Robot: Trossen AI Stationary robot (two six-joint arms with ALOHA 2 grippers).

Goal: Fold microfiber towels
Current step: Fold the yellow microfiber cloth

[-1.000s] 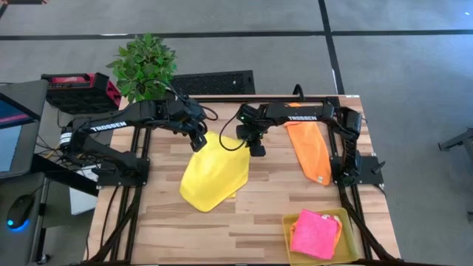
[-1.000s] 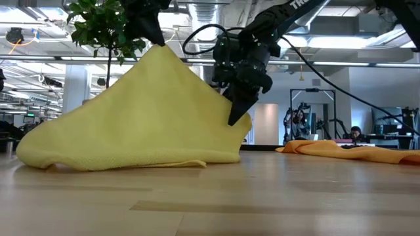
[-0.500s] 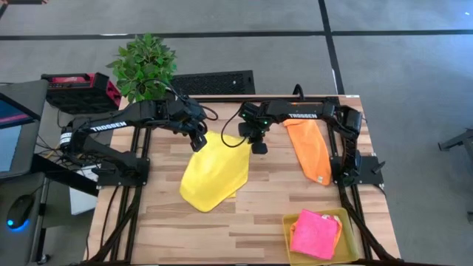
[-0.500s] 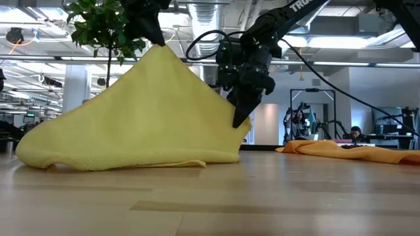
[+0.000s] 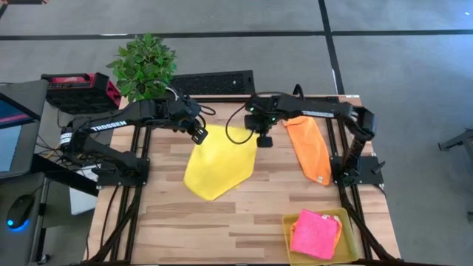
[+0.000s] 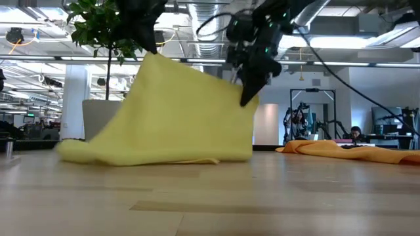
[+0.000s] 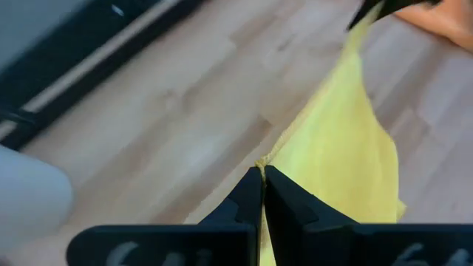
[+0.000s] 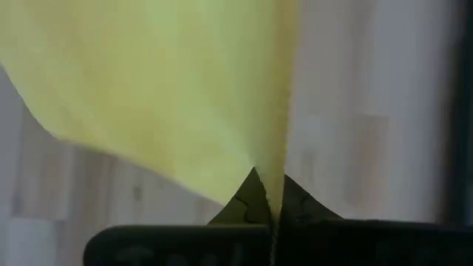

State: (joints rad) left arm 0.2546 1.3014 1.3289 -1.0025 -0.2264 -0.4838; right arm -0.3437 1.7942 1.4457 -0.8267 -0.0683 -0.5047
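- Potted plant (image 5: 146,65): green leaves, standing on the tabletop's far left corner, behind the left arm.
- Left jaws (image 5: 200,133): clenched on one far corner of the yellow towel (image 5: 219,162); in the left wrist view the two dark fingers (image 7: 244,199) press together with the yellow edge pinched between them.
- Yellow towel: held up by two corners, its top edge stretched between the left jaws and the right jaws; the cloth slopes down from both toward the near side, its lower end resting on the wooden tabletop (image 5: 177,222). In the low view it hangs as a broad sheet (image 6: 177,111) with its bottom hem on the wood.
- Right jaws (image 5: 264,140): clenched on the other far corner of the yellow towel; the right wrist view shows the cloth's edge (image 8: 277,111) running straight into the closed fingertips.
- Orange towel (image 5: 310,148): lying flat on the tabletop just to the right of the right jaws, apart from the yellow towel; in the low view it is a low orange strip (image 6: 348,149).
- Yellow tray (image 5: 347,247): at the near right corner of the tabletop, well apart from both jaws.
- Pink towel (image 5: 315,234): folded inside the yellow tray.
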